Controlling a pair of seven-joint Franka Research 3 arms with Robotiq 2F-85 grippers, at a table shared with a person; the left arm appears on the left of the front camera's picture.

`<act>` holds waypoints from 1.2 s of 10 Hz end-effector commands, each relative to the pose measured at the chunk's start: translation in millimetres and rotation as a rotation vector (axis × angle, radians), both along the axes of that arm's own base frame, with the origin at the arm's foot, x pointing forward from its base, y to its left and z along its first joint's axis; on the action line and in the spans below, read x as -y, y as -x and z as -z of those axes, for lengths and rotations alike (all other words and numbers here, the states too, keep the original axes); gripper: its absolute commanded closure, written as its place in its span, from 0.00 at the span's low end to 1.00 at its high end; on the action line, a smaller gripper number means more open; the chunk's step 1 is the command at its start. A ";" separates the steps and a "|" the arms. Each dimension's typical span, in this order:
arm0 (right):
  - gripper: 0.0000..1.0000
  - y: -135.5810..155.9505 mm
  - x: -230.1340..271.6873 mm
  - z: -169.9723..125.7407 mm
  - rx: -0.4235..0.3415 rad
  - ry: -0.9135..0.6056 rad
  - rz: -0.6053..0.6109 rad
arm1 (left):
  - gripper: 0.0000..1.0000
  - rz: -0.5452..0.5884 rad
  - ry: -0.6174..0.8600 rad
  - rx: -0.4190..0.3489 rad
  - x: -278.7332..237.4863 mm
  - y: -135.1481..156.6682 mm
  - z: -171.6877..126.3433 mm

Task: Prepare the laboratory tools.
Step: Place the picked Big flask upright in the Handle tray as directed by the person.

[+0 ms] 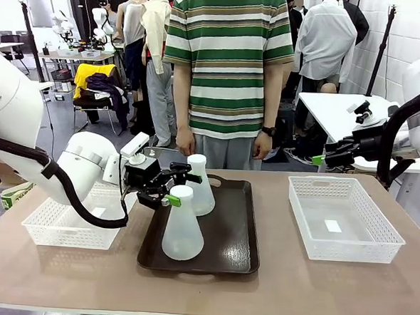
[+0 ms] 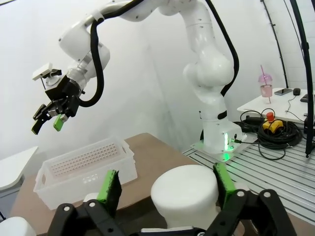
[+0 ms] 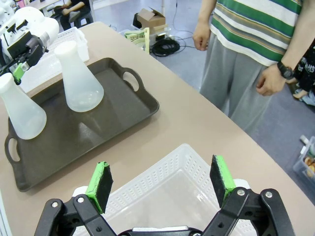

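Centrally, a brown table [image 1: 273,290] carries three containers: at 9 o'clock a white lattice basket [image 1: 56,228], in the middle a dark tray [image 1: 233,237] with handle cut-outs, and at 3 o'clock a second basket [image 1: 362,242]. At 12 o'clock, beyond the far edge, stands a person [image 1: 226,66] in a green-striped shirt, arms down, a watch [image 1: 268,131] on one wrist. Both flasks stand upright on the tray, toward its 9 o'clock side: the near flask [image 1: 183,231] at about 7 o'clock on the tray, the far flask [image 1: 199,189] at about 11 o'clock, just beside each other. The left arm enters from 9 o'clock over the first basket; the left gripper [image 1: 171,189] is level with the near flask's white cap [image 2: 184,194], and the left wrist view shows the green pads [image 2: 109,186] standing apart on either side of that cap, with a gap visible on the left side only, so the jaws are spread and not clamping. The right gripper [image 3: 161,183], raised at 3 o'clock, hangs over the second basket with its pads wide apart and nothing between them. In the right wrist view the two flasks appear at 10 o'clock, each resting on its round base on the tray floor.
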State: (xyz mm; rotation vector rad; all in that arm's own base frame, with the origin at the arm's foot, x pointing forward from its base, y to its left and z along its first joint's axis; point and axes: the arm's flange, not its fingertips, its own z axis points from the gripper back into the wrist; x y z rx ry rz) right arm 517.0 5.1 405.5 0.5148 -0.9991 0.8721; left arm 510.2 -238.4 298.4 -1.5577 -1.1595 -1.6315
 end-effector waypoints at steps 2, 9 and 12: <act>0.00 0.3 -0.7 -1.0 -0.016 0.010 0.012 | 0.00 -0.011 -0.062 -0.071 -2.4 2.2 -5.6; 0.00 0.3 -0.7 -1.0 -0.016 0.010 0.012 | 0.00 0.028 -0.239 -0.190 -9.8 12.1 -8.6; 0.00 0.3 -0.7 -1.0 -0.016 0.010 0.012 | 0.00 0.003 -0.233 -0.163 -14.5 15.0 -9.9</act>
